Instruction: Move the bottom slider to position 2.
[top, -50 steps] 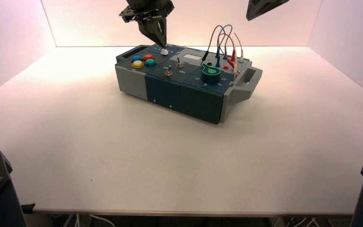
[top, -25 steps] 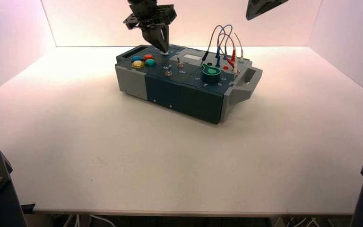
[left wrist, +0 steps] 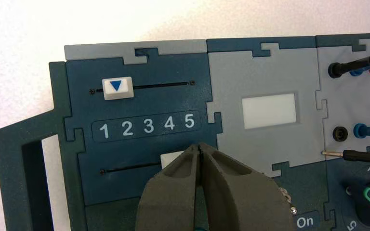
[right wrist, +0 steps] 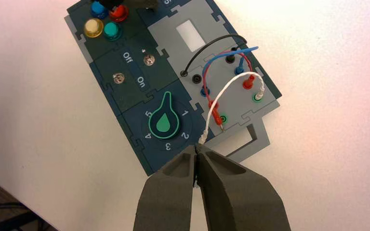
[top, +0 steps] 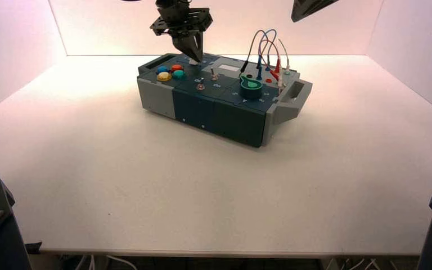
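The bottom slider's white knob shows in the left wrist view on the track nearer the coloured buttons, roughly under the 4 of the 1–5 scale. Its right part is hidden. My left gripper is shut, with its tips down at that knob's right side. In the high view the left gripper stands at the box's far side behind the buttons and hides only part of the knob. The farther track's white knob, marked with a blue triangle, sits between 1 and 2. My right gripper is shut and empty, high above the box.
The box stands turned on the white table. Four coloured buttons, two metal toggle switches, a green knob and looped wires lie along its top. A white window sits beside the sliders.
My left gripper has come down and slightly right beside the bottom slider's knob, which it now partly covers in the high view. The right arm has not moved.
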